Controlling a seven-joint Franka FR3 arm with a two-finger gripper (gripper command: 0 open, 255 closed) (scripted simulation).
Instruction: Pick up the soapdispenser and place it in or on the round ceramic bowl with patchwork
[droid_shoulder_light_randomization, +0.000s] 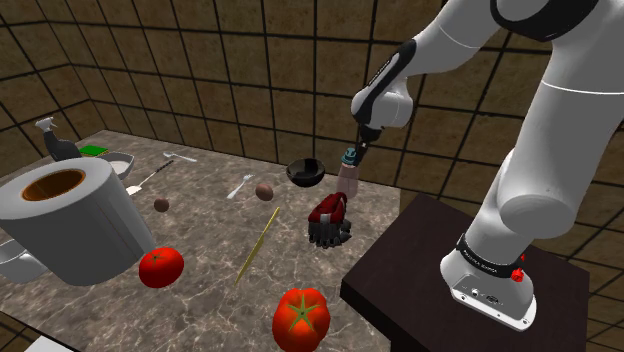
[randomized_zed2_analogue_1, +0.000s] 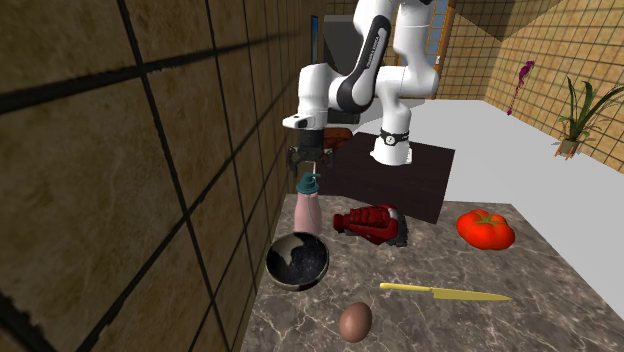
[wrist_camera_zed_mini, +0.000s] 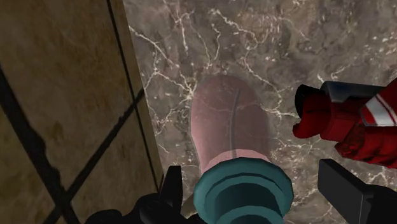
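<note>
The pink, teal-capped soap dispenser (wrist_camera_zed_mini: 228, 121) stood on the marbled worktop (wrist_camera_zed_mini: 305, 44) near the dark round bowl (randomized_zed2_analogue_1: 300, 265). The black pincer (wrist_camera_zed_mini: 252, 173) straddled its cap, fingers apart. Likely light, rigid and slick: grip the neck.

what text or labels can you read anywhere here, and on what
No text can be read in any view.
Band low on the arm: pale marks, too small to read.
Soap dispenser, bowl, red glove: no lettering; the glove's white stripes are not letters.
</note>
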